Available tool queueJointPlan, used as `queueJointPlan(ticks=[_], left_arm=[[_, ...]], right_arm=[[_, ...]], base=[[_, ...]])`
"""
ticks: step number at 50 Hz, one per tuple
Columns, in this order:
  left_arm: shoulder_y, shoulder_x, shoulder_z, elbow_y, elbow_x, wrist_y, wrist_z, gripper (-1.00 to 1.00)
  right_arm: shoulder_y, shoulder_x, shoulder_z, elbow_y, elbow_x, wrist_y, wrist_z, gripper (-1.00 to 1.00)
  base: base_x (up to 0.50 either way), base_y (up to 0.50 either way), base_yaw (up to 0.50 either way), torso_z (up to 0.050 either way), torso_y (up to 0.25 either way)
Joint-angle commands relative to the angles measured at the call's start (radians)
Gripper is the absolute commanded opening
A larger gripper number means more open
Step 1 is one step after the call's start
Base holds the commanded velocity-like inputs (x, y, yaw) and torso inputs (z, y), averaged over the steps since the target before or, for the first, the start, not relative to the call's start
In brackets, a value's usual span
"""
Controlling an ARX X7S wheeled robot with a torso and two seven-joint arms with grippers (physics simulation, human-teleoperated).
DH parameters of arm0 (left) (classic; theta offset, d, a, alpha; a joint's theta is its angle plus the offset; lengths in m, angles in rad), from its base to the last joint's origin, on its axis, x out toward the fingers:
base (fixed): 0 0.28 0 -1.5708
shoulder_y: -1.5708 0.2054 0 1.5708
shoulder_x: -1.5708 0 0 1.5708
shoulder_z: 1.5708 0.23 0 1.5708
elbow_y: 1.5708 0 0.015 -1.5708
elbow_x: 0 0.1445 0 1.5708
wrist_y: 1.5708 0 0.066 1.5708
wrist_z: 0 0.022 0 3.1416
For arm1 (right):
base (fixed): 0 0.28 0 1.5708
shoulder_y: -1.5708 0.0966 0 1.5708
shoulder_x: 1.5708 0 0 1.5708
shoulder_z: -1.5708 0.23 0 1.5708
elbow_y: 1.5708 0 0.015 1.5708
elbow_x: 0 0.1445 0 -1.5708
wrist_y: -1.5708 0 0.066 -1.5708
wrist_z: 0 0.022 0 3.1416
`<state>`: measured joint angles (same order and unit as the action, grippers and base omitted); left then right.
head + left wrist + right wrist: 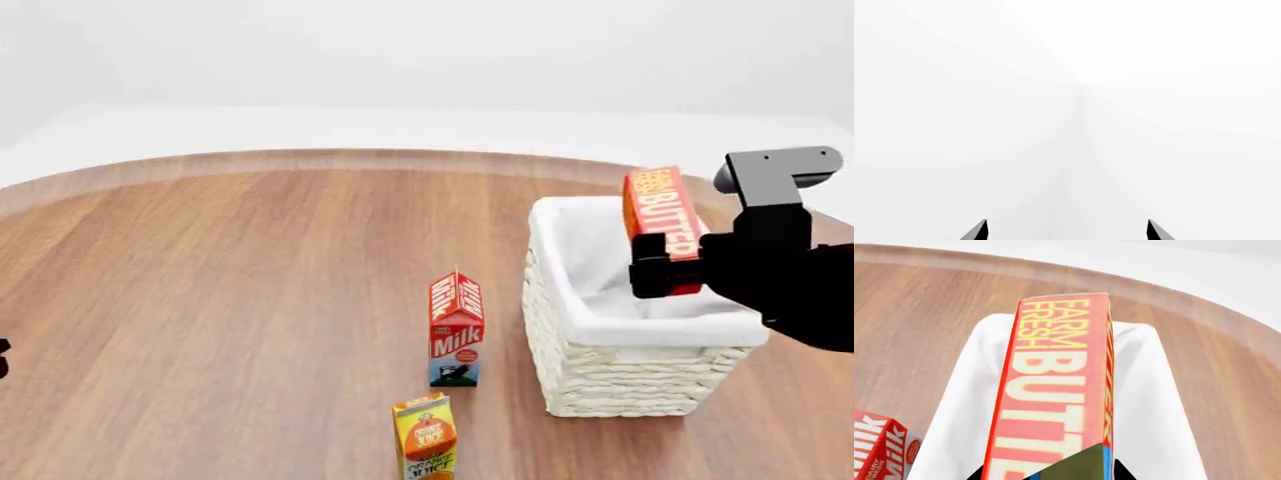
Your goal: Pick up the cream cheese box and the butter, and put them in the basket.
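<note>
Right pincer [663,268], a boxy matte-black assembly, is clamped on the lower end of the butter [663,222], holding the brick-shaped box nearly upright, tilted slightly, above the open mouth of the basket [587,385] at the right side of the tabletop [240,280]. The butter is a smooth printed carton, red with an orange-yellow edge, and its broad face carries pale lettering reading "FARM FRESH BUTTER"; in the right wrist view that face [1054,390] runs long and narrow away from the camera, with the white liner spread beneath it on both sides. The basket is rectangular, its walls a coarse white wicker weave in horizontal rows, and a soft white cloth liner [567,250] folds over the rim. Left of the basket, near it but apart, stands a gable-topped red milk carton [455,330], and nearer to the robot stands an orange juice carton [424,438], also gable-topped, cut by the near edge of the head view. The tabletop is a rounded slab of warm brown wood grain with a paler rim along its far curve. Left pincer [1067,231] shows only as two dark pointed fingertips [977,231] set wide apart against blank white. The cream cheese box is not visible in any view.
</note>
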<state>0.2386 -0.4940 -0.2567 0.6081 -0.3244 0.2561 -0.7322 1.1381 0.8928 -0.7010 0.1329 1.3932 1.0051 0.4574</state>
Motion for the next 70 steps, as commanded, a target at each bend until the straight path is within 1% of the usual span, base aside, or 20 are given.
queueJointPlan(ticks=[1,14,26,27,44,50,54,55,56,58,59,60,61,63,64,66,67,70], left_arm=[[0.0,0.02,-0.023,0.004,0.007,-0.012,0.026,1.0],[0.0,0.021,-0.022,0.003,0.007,-0.012,0.027,1.0],[-0.003,0.019,-0.02,0.0,0.005,-0.015,0.028,1.0],[-0.003,0.02,-0.02,-0.001,0.005,-0.015,0.028,1.0],[-0.003,0.021,-0.02,-0.004,0.005,-0.012,0.029,1.0],[-0.001,0.021,-0.02,-0.001,0.006,-0.012,0.029,1.0],[-0.001,0.021,-0.019,0.001,0.007,-0.013,0.029,1.0],[0.0,0.021,-0.02,0.002,0.006,-0.013,0.029,1.0],[0.002,0.021,-0.022,0.003,0.005,-0.011,0.03,1.0],[0.003,0.02,-0.024,0.004,0.004,-0.011,0.029,1.0],[0.005,0.02,-0.026,0.005,0.003,-0.011,0.029,1.0],[0.005,0.02,-0.026,0.006,0.003,-0.011,0.029,1.0],[0.005,0.02,-0.026,0.007,0.003,-0.011,0.029,1.0],[0.003,0.02,-0.024,0.007,0.005,-0.012,0.029,1.0],[0.003,0.021,-0.022,0.007,0.006,-0.013,0.029,1.0],[0.0,0.02,-0.016,0.005,0.008,-0.016,0.03,1.0],[0.0,0.02,-0.015,0.005,0.008,-0.016,0.031,1.0],[0.0,0.019,-0.011,0.01,0.011,-0.021,0.031,1.0]], right_arm=[[0.022,-0.064,-0.001,0.051,-0.111,-0.012,-0.073,-1.0],[0.039,-0.095,-0.027,0.093,-0.147,-0.016,-0.091,-1.0],[0.093,-0.137,-0.059,0.181,-0.206,-0.018,-0.114,-1.0],[0.094,-0.137,-0.058,0.181,-0.205,-0.016,-0.114,1.0],[0.095,-0.134,-0.061,0.171,-0.203,-0.013,-0.116,1.0],[0.082,-0.103,-0.039,0.09,-0.164,0.004,-0.078,1.0],[0.013,-0.029,0.04,-0.123,-0.02,0.013,0.039,1.0],[0.012,-0.028,0.041,-0.125,-0.018,0.014,0.041,1.0],[-0.033,0.008,0.07,-0.213,0.037,0.002,0.094,1.0],[-0.069,0.038,0.097,-0.28,0.092,-0.01,0.151,1.0],[-0.106,0.077,0.122,-0.368,0.131,-0.031,0.174,1.0],[-0.108,0.079,0.123,-0.371,0.133,-0.031,0.176,1.0],[-0.145,0.112,0.156,-0.428,0.191,-0.062,0.244,1.0],[-0.203,0.172,0.197,-0.538,0.243,-0.11,0.271,1.0],[-0.249,0.204,0.232,-0.57,0.284,-0.165,0.327,1.0],[-0.296,0.243,0.26,-0.635,0.3,-0.207,0.339,1.0],[-0.342,0.274,0.292,-0.675,0.316,-0.263,0.368,1.0],[-0.404,0.315,0.332,-0.741,0.306,-0.33,0.387,1.0]], base=[[0.0,0.0,0.0,0.0,0.0],[0.0,0.0,0.0,0.001,0.002],[0.0,0.0,0.0,0.0,0.002],[0.0,0.0,0.0,0.0,0.0],[0.0,0.0,0.0,0.0,0.0],[0.0,0.0,0.0,0.0,0.0],[0.0,0.0,0.0,0.0,0.0],[0.0,0.0,0.0,0.0,0.0],[0.0,0.0,0.0,0.0,0.0],[0.0,0.0,0.0,0.0,0.0],[0.0,0.0,0.0,0.0,0.0],[0.0,0.0,0.0,0.0,0.0],[0.0,0.0,0.0,0.0,0.0],[0.0,0.0,0.0,0.0,0.0],[0.0,0.0,0.0,0.0,0.0],[0.0,0.0,0.0,0.0,0.0],[0.0,0.0,0.0,0.0,0.0],[0.0,0.0,0.0,0.0,0.0]])
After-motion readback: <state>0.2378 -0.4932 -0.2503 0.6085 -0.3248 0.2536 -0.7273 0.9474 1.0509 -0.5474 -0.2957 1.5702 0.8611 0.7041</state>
